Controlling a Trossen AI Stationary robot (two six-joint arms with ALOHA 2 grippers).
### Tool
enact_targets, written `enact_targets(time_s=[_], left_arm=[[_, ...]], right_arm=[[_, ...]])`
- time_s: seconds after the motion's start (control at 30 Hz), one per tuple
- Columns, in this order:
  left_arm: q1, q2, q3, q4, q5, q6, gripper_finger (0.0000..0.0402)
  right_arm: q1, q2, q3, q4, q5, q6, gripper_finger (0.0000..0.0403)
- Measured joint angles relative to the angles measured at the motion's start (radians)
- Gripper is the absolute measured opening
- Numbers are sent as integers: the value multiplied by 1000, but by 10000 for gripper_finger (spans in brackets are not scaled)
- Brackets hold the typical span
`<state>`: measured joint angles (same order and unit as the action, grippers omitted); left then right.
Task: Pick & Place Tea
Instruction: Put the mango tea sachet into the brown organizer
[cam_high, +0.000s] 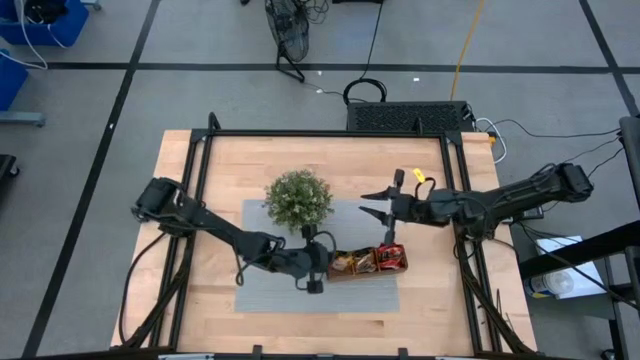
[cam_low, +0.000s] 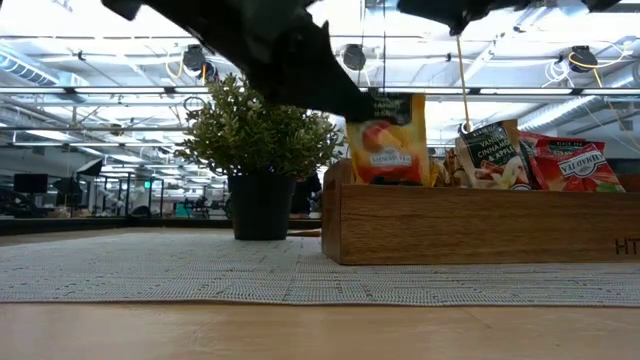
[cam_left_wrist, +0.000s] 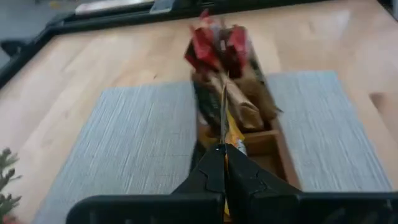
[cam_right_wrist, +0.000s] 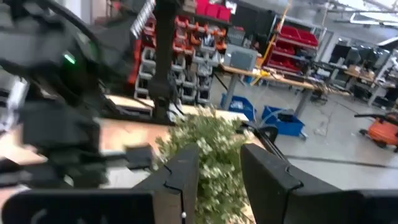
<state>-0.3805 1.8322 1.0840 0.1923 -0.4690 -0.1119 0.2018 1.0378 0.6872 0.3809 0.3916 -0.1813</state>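
The left gripper's jaws are shut tight on an orange sachet, held upright over the left end of the tray. The right gripper's jaws stand partly apart with nothing between them (it hangs in the air above the mat, right of the plant). The other tea sachets stand packed in the tray's middle and right compartments, red ones at the right end.
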Motion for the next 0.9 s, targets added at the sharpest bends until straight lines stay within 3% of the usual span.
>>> enact_targets(time_s=[0.33,0.9], left_arm=[[1,48,0,24,19,-102,0],[14,52,0,-43,32,-108,0]], right_arm=[[29,-19,0,-16,-1,2,100],[29,-18,-40,11,1,-17,100]])
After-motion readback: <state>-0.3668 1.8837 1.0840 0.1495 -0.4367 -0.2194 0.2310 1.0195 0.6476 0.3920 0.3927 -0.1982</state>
